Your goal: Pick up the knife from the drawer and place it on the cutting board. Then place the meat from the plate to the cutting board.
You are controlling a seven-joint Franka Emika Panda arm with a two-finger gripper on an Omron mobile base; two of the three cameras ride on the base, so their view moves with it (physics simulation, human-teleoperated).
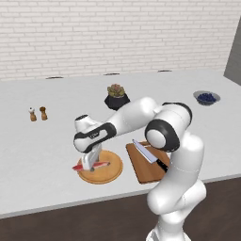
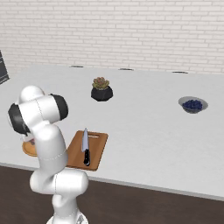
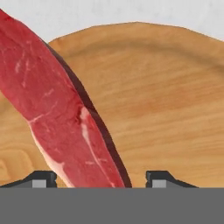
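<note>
The meat (image 3: 57,109), a red strip with pale streaks, lies slantwise on the round wooden plate (image 3: 166,96). My gripper (image 3: 100,179) is down over it, one fingertip on each side of the strip's near end, with a small gap still showing at the right fingertip (image 3: 158,178). From the left base view the gripper (image 1: 89,164) stands on the plate (image 1: 112,175), with red meat (image 1: 102,164) poking out on both sides. The knife (image 1: 149,155) lies on the reddish cutting board (image 1: 142,173) just right of the plate. The right base view shows the knife (image 2: 85,146) on the board (image 2: 99,143).
A potted succulent (image 1: 116,96) sits behind the plate and board. A bowl of blueberries (image 1: 206,98) is far right. Salt and pepper shakers (image 1: 37,113) stand at the left. The counter's front edge runs just below the plate and board.
</note>
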